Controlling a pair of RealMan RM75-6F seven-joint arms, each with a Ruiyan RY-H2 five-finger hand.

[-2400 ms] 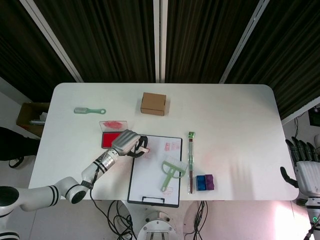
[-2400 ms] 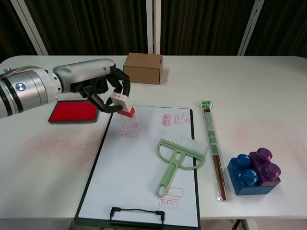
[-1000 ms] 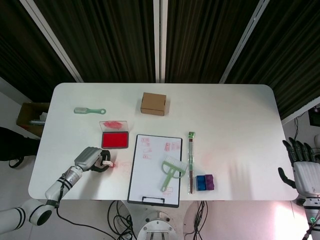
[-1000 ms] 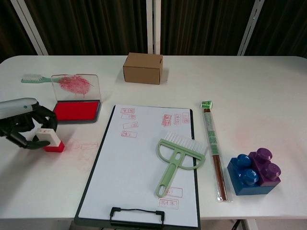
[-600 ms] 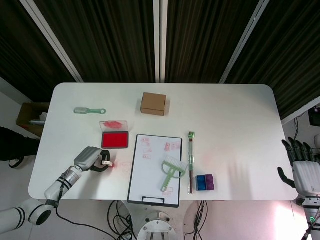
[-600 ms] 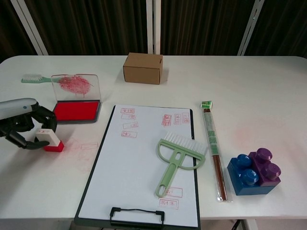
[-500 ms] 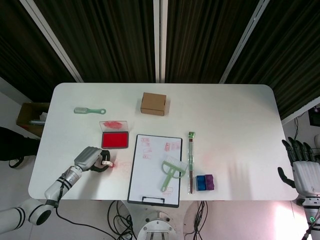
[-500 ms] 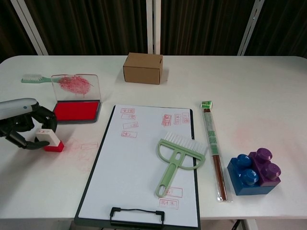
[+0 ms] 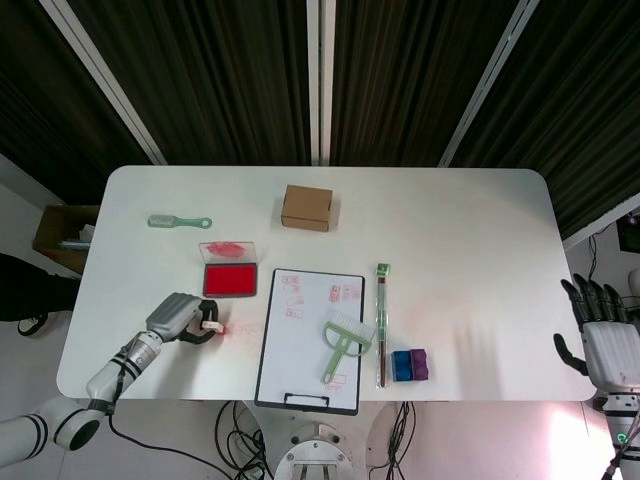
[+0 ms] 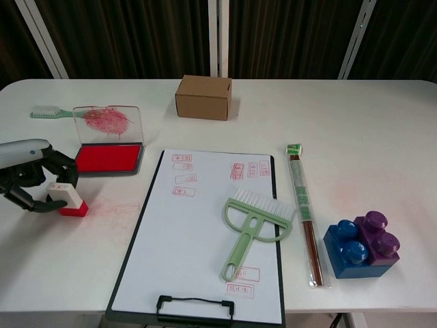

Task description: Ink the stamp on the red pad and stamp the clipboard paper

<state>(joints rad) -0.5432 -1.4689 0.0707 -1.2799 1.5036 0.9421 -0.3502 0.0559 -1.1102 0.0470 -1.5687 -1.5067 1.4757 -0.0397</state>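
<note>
My left hand (image 9: 178,317) (image 10: 31,177) grips the stamp (image 10: 67,199) (image 9: 211,325), a white block with a red base, whose base rests on the table left of the clipboard. The red ink pad (image 10: 108,158) (image 9: 229,281) lies just beyond it with its clear, ink-smeared lid (image 10: 106,123) standing open. The clipboard paper (image 10: 205,232) (image 9: 305,345) carries several red stamp marks near its top and bottom. My right hand (image 9: 603,342) hangs off the table's right edge, fingers apart, holding nothing.
A green brush (image 10: 250,229) lies on the paper. Wrapped chopsticks (image 10: 303,208) and a blue and purple block (image 10: 361,244) sit right of the clipboard. A cardboard box (image 10: 203,97) stands behind it, a green toothbrush (image 10: 49,113) at far left. Faint red smudges (image 10: 116,210) mark the table.
The left hand carried the stamp from above the clipboard's top left corner down to the table left of it. Over the last second it shifted only slightly left.
</note>
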